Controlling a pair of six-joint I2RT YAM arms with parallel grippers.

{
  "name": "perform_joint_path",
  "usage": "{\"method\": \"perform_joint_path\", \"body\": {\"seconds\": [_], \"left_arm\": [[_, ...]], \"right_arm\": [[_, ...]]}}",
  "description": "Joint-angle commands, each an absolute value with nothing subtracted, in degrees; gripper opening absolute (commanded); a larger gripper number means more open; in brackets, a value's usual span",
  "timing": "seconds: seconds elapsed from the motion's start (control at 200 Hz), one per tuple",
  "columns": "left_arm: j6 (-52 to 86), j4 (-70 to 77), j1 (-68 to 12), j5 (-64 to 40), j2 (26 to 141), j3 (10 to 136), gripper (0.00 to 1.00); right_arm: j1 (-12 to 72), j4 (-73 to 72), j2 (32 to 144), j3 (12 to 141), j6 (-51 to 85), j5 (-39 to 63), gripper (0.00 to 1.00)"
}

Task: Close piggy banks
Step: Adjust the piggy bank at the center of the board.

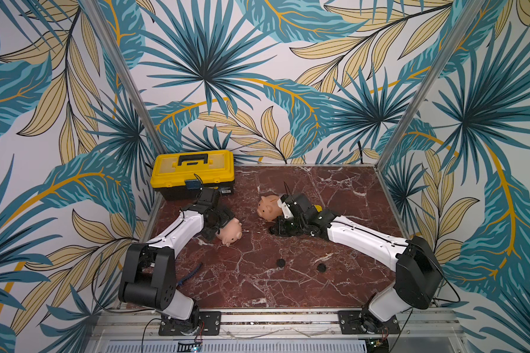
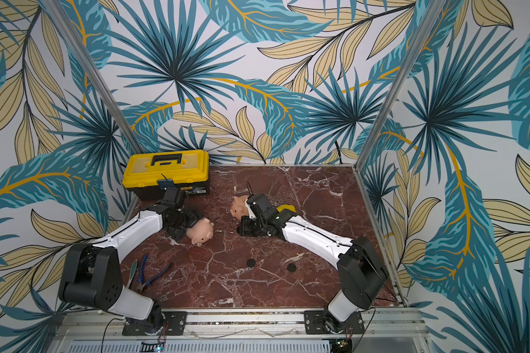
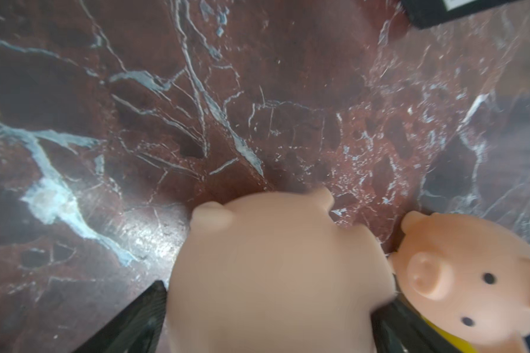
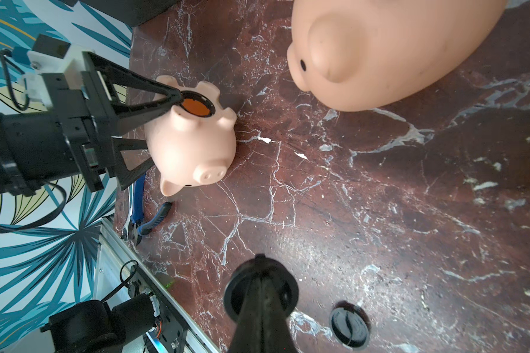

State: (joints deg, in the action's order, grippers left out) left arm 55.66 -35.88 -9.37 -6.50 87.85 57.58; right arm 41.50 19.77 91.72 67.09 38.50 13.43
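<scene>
A pink piggy bank (image 1: pixel 230 233) (image 4: pixel 193 143) lies on its side, and my left gripper (image 1: pixel 219 227) (image 3: pixel 276 293) is open around it with one finger on each side. Its round belly hole (image 4: pixel 196 107) is uncovered, with orange showing inside. A second pink piggy bank (image 1: pixel 268 207) (image 4: pixel 380 52) lies near the table's middle. A yellow piggy bank (image 1: pixel 318 208) peeks out from behind my right arm. My right gripper (image 1: pixel 274 229) (image 4: pixel 260 266) is low over the table, between the two pink ones, and is shut on a black round plug (image 4: pixel 236 293).
Two loose black plugs (image 1: pixel 280 262) (image 1: pixel 321 267) lie on the marble toward the front. A yellow-and-black toolbox (image 1: pixel 193 172) stands at the back left. Blue-handled pliers (image 2: pixel 143 272) and a green-handled tool (image 2: pixel 132 270) lie by the left arm's base. Patterned walls close in three sides.
</scene>
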Motion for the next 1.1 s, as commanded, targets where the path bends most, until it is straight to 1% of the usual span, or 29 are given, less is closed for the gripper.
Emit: {"method": "perform_joint_path", "body": {"seconds": [0.0,0.095,0.255,0.315,0.506,0.596,0.876,1.092], "left_arm": [[46.4,-38.27,-9.32,-10.96,90.23,58.9,1.0],[40.03,-38.83,-9.84,-14.21,91.44,59.53,1.0],[30.66,-42.44,-12.46,-15.65,92.22,62.64,1.0],[27.09,-42.91,-13.62,-17.07,92.37,63.52,1.0],[17.32,-47.46,-17.63,-17.16,94.48,68.71,0.99],[13.98,-49.14,-19.68,-15.29,95.1,71.13,1.0],[12.67,-55.02,-22.38,-13.65,95.5,77.42,1.0],[16.05,-57.57,-24.27,-8.91,94.86,77.09,1.0]], "right_arm": [[41.0,18.47,90.16,64.94,37.71,14.21,0.0],[40.47,17.13,89.11,63.45,37.92,14.84,0.0],[39.82,13.07,87.18,59.73,38.88,17.06,0.0],[39.73,8.91,86.56,58.04,39.19,17.87,0.0],[39.73,1.19,84.64,52.11,39.17,19.77,0.0],[39.69,-1.84,82.97,49.02,39.0,19.53,0.0],[39.68,-3.9,79.74,44.49,38.59,18.29,0.0],[39.64,-5.31,78.84,42.46,39.11,18.28,0.0]]}}
